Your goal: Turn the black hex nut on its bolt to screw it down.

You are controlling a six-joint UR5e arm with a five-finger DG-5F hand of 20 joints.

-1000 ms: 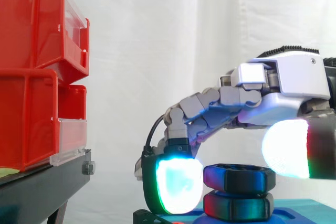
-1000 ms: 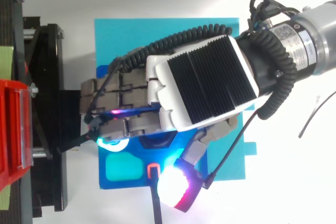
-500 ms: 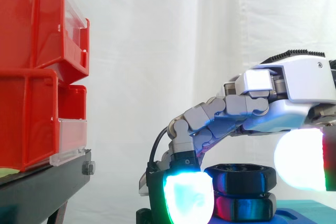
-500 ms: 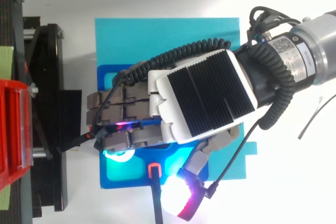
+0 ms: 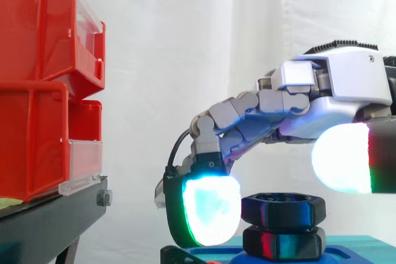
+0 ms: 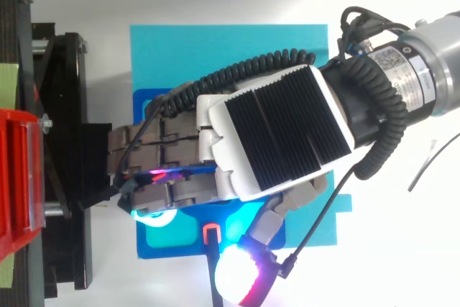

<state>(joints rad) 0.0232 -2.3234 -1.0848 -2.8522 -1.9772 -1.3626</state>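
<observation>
My hand (image 5: pixel 346 94) has lifted and drawn back to the left since half a second ago, so its cyan-glowing fingertip pad (image 5: pixel 210 209) now hangs level with the black hex nut (image 5: pixel 283 208) instead of below it.

Well to the left of the nut, the stacked red plastic bins (image 5: pixel 37 85) sit on their black metal stand (image 5: pixel 49 227). Just left of the nut is that cyan pad, at the end of my arched fingers and close against the nut's left face; I cannot tell whether it touches. The nut sits flat atop a second black hex piece (image 5: pixel 281 243), which rests on the dark blue plastic base plate (image 6: pixel 165 244). Under the plate, seen from above, lies a light blue flat mat (image 6: pixel 215 48). Above and to the right of the nut my thumb's white-glowing pad (image 5: pixel 340 157) hangs clear of it.

My fingers are bent over the nut and the thumb is spread wide, so the hand is loose and grips nothing. From above my palm covers the nut.
</observation>
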